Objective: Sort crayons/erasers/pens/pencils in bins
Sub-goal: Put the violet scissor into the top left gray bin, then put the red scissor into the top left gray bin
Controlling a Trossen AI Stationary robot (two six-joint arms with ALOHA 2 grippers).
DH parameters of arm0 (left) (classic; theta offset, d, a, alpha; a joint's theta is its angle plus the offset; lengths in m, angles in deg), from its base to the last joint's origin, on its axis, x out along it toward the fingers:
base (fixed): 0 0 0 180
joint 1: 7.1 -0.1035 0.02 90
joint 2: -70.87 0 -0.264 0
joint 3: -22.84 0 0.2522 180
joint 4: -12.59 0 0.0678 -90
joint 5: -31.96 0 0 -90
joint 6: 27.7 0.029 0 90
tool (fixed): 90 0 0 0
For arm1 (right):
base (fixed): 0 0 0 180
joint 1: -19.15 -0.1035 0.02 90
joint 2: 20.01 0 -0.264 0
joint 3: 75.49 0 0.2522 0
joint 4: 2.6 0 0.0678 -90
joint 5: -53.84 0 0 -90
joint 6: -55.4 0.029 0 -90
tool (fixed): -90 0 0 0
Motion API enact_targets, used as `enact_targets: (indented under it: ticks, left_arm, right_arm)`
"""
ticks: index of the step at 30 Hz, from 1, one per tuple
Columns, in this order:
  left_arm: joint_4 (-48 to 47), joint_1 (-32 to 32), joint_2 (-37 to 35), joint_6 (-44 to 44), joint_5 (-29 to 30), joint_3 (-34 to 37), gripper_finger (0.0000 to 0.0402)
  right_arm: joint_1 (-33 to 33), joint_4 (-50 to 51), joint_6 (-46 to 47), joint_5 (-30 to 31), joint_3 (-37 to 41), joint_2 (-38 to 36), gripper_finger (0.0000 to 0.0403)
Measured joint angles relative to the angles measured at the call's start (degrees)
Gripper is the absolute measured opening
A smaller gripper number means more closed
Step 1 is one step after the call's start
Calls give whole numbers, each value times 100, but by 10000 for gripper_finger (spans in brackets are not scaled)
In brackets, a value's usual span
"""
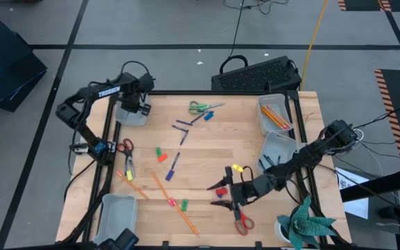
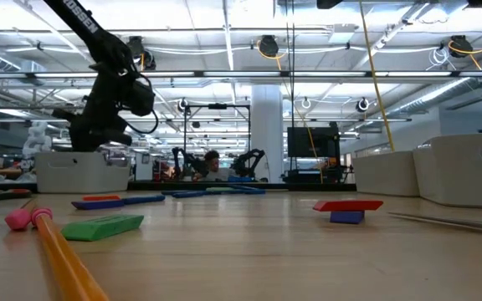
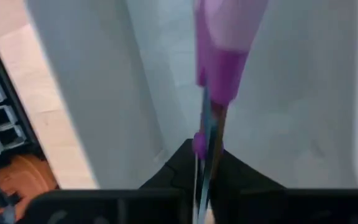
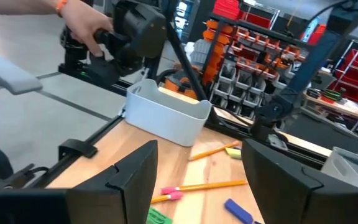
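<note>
My left gripper (image 1: 136,104) hangs over the far-left bin (image 1: 132,114), shut on purple-handled scissors whose thick purple end points down into the bin. My right gripper (image 1: 221,196) stands open high over the near right of the table, with a red crayon (image 1: 221,192) below its fingertips. Pens (image 1: 173,167), crayons (image 1: 160,154) and orange pencils (image 1: 174,203) lie loose on the wood. Two more bins (image 1: 275,114) (image 1: 278,149) sit at the right, one (image 1: 114,212) near left. Pink erasers can be made out on pencil ends. My left gripper pinches the scissors' blades between its two fingers. The fingers come from above, pointing down into the bin, and the scissors run on in line with them. They hang below the fingers, purple end lowest, over the bin's floor.
Green-handled scissors (image 1: 200,107) lie far centre, red-handled scissors at the left (image 1: 126,154) and near right (image 1: 242,222). A black case lies beyond the far edge, a green potted plant (image 1: 304,222) at the near right corner. A person's hand (image 4: 82,25) shows beyond the table.
</note>
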Motion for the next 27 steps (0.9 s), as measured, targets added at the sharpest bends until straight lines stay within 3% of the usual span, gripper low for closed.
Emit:
enact_targets:
  ticks: [9,14,16,21,25,27]
  left_arm:
    - [-185,67,-36,108,47,0,128]
    - [-739,313,-431,260,-49,-5,143]
    - [-926,486,-757,263,-51,-7,144]
    - [-936,1296,-1874,-37,-49,0,144]
    - [-14,2328,-2789,-263,-12,237,145]
    - [738,2840,-3206,-284,-8,493,145]
  right_arm:
    - [-159,31,1,46,-4,0,224]
    - [-131,505,241,812,-34,0,224]
    - [-83,1232,561,1073,-225,0,224]
    - [7,4355,2104,1075,-1287,111,224]
    - [-81,6466,3709,945,-2273,364,224]
    - [-113,7289,4574,529,-2731,529,224]
